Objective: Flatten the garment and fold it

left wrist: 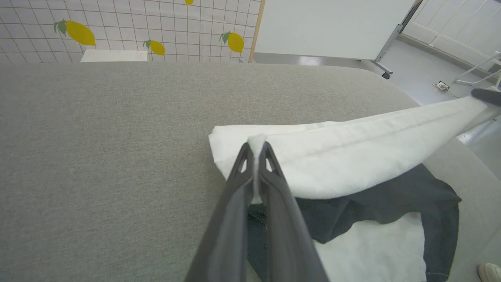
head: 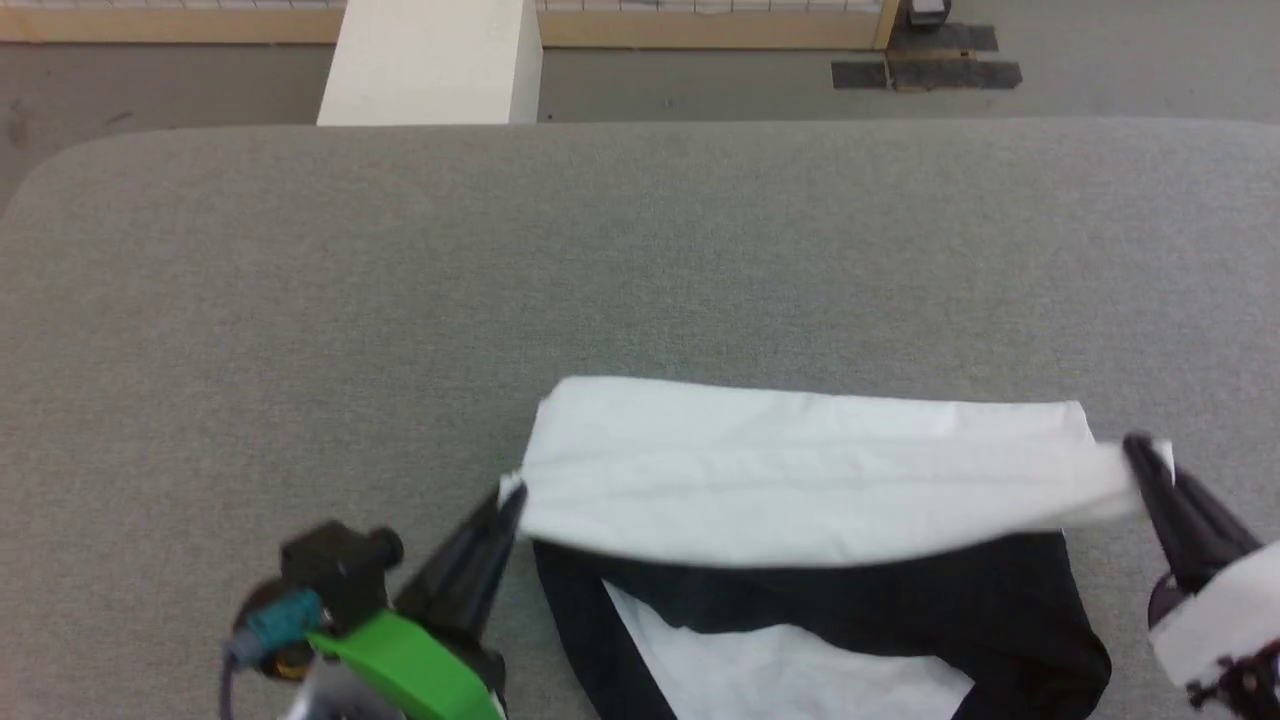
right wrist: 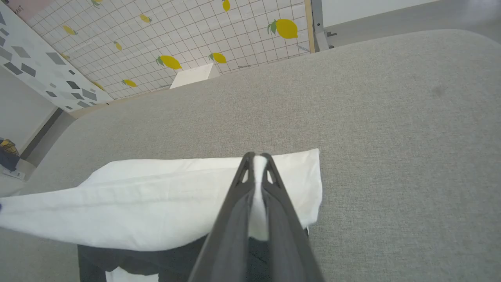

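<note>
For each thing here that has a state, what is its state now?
garment: partly folded, white edge lifted and stretched between both grippers, black part lying underneath
left gripper: shut on the garment's left end
right gripper: shut on the garment's right end

The garment point(head: 800, 470) is soft cloth and matt. Its white part is smooth with a few shallow creases, and its black part is equally dull. The counter point(head: 600, 250) is covered in grey woven fabric with a fine, slightly rough grain and no shine. The left tool point(head: 512, 492) and the right tool point(head: 1140, 450) look like dark plastic, smooth and almost matt. On the left arm a green cover point(head: 410, 665) is smooth plastic with some sheen. Far behind, the floor point(left wrist: 422, 74) is smooth and a little reflective, and a pale wooden strip point(head: 170, 25) looks matt.
</note>
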{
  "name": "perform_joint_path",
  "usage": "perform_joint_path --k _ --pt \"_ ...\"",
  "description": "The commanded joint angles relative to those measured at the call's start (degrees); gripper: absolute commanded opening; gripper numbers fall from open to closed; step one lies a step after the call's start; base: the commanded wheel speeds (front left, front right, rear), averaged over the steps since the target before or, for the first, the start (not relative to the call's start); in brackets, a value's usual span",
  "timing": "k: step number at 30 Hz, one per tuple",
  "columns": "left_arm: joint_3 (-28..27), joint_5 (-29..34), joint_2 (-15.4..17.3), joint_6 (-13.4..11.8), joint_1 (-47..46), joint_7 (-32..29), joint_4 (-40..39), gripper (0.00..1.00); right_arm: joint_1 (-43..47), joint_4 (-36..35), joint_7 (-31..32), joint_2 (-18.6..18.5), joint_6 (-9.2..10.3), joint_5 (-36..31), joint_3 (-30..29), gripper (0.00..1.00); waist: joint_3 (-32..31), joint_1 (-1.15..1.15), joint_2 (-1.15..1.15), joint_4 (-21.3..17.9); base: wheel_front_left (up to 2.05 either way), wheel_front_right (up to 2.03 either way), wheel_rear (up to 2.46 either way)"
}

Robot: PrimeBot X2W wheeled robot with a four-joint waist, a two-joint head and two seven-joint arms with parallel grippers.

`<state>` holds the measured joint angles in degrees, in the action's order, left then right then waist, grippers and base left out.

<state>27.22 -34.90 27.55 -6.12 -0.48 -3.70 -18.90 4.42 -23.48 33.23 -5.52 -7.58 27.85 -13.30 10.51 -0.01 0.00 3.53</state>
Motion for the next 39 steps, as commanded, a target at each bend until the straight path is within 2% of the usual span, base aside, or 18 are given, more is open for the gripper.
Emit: perform_joint_path --k 1,8,17,18,21,23,24,25,26,27,35,39 --pt "0.58 -0.69 -0.33 -0.3 1.63 0.53 0.38 0.0 1.62 -0.29 -0.58 0.73 0.09 0.65 -0.36 0.0 -0.8 0.01 0.0 0.34 0.0 0.0 0.0" --pt "0.65 -3.8 -2.03 -1.68 9.69 3.96 2.14 0.0 10.22 0.64 -2.26 2.21 0.09 1.84 -0.7 0.0 -1.47 0.01 0.0 0.04 0.0 0.0 0.0" --pt "2.41 -6.45 -0.71 0.18 14.71 3.07 2.61 0.0 17.91 0.73 -2.96 2.43 0.09 2.51 1.06 0.0 -1.57 0.01 0.0 0.2 0.0 0.0 0.0" --pt "2.86 -6.39 -0.7 0.44 14.55 2.73 3.12 0.0 18.25 0.73 -2.84 2.2 0.09 2.3 1.73 0.03 -1.57 0.01 0.0 0.16 0.0 0.0 0.0" --pt "4.55 -5.49 -0.52 1.14 13.89 1.55 5.4 0.01 19.41 1.47 -1.35 0.54 0.09 1.55 3.89 0.27 -1.62 0.01 0.0 -0.1 0.0 0.0 0.0" --pt "5.43 -5.23 -0.51 1.35 13.83 0.84 6.65 0.22 19.98 1.76 -0.53 -0.16 0.09 1.7 4.55 0.36 -1.72 0.01 0.0 -0.28 0.0 0.0 0.0" --pt "5.85 -5.33 -0.53 1.43 14.01 0.4 7.27 0.37 20.29 1.87 -0.12 -0.39 0.09 1.75 4.56 0.43 -1.79 0.01 0.0 -0.38 0.0 0.0 0.0" --pt "6.16 -5.41 -0.42 1.4 14.26 -0.06 7.8 0.46 20.65 1.93 0.48 -0.6 0.09 1.88 4.59 0.55 -1.88 0.01 0.0 -0.47 0.0 0.0 0.0" --pt "6.33 -5.45 -0.28 1.37 14.48 -0.33 8.14 0.7 20.95 1.84 0.96 -0.85 0.09 2.0 4.67 0.92 -1.95 0.01 0.0 -0.54 0.0 0.0 0.0" --pt "6.39 -5.48 -0.16 1.3 14.68 -0.42 8.42 1.0 21.27 1.62 1.36 -1.13 0.09 2.19 4.66 1.0 -2.05 0.01 0.0 -0.59 0.0 0.0 0.0" --pt "2.65 -7.81 -0.44 0.55 15.19 2.98 5.59 1.0 21.8 -1.26 3.2 -2.14 0.09 3.39 1.75 1.0 -2.6 0.01 0.0 -0.49 0.0 0.0 0.0" --pt "-1.61 -6.06 0.08 -1.48 14.34 7.9 2.64 1.0 19.81 -2.52 0.84 -1.16 0.09 2.5 -2.58 1.0 -2.45 0.01 0.0 -0.28 0.0 0.0 0.0"
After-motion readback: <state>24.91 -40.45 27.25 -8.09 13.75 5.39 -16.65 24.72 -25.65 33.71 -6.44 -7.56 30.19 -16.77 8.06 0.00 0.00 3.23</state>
